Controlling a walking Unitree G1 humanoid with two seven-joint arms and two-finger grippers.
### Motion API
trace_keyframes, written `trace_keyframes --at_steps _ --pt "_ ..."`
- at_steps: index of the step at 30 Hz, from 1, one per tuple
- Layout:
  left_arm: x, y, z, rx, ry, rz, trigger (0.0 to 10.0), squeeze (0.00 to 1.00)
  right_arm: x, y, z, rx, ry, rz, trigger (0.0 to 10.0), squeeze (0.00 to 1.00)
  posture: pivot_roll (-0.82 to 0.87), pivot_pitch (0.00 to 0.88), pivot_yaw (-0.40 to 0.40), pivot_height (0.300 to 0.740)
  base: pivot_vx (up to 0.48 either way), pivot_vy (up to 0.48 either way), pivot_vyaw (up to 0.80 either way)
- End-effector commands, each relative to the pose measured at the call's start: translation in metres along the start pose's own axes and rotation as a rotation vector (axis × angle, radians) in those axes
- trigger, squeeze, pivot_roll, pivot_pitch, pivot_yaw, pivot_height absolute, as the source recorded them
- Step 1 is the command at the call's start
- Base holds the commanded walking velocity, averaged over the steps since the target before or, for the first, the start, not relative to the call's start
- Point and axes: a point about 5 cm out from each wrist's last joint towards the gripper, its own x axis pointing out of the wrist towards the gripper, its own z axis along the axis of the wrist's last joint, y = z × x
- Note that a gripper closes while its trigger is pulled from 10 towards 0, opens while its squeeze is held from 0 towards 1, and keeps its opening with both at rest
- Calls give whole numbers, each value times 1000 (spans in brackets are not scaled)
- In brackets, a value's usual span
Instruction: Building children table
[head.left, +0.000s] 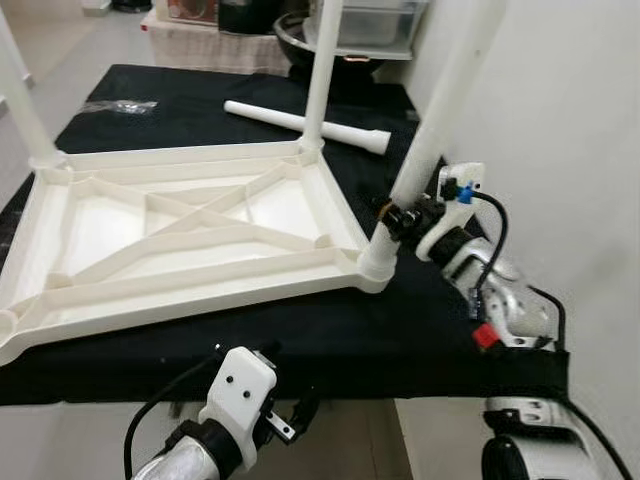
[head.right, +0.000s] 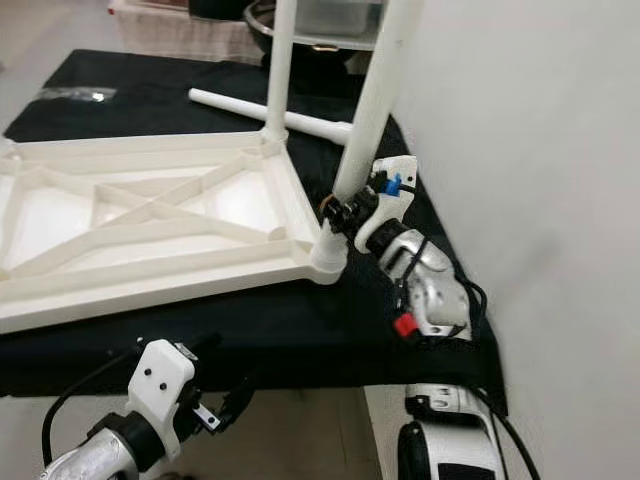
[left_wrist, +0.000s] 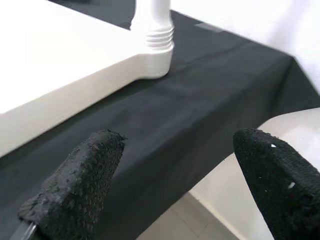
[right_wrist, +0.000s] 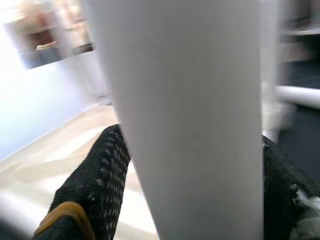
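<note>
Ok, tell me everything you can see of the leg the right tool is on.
The leg is a smooth white tube, plastic by its look, with a ribbed collar at its foot. It stands in the near right corner socket of the upturned white tabletop, leaning a little to the right, its top out of frame. The right tool grips it just above the collar, a black finger on either side. The tabletop lies on a black cloth.

Table legs (head.left: 455, 100) cut off above, tabletop (head.left: 190, 225) cropped left
</note>
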Motion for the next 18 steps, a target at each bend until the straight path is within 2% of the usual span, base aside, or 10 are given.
trace_keyframes --at_steps 1,5,8,9,11,12,18 --pt "0 -2 -4 -3 15 2 10000 0 7 14 -9 40 89 276 10000 0 150 110 -129 740 0 0 0" --pt "0 -4 -4 -6 12 4 10000 0 10 16 -10 31 130 367 10000 0 160 104 -140 740 0 0 0" --pt "0 -5 -4 -11 11 4 10000 0 30 24 -6 -2 154 490 10000 0 169 90 -143 740 0 0 0" --pt "-1 -5 -4 -12 13 3 10000 0 37 27 -4 -16 152 505 2431 0 169 90 -143 740 0 0 0" --pt "-1 -5 -4 -12 13 3 10000 0 42 28 -3 -22 141 508 2431 0 169 90 -143 740 0 0 0" --pt "-1 -6 -5 -13 14 3 10000 0 45 28 -1 -14 118 509 0 0 174 78 -147 740 0 0 0" --pt "-2 -6 -6 -13 16 2 10000 0 48 26 2 2 74 465 0 0 171 76 -145 740 0 0 0"
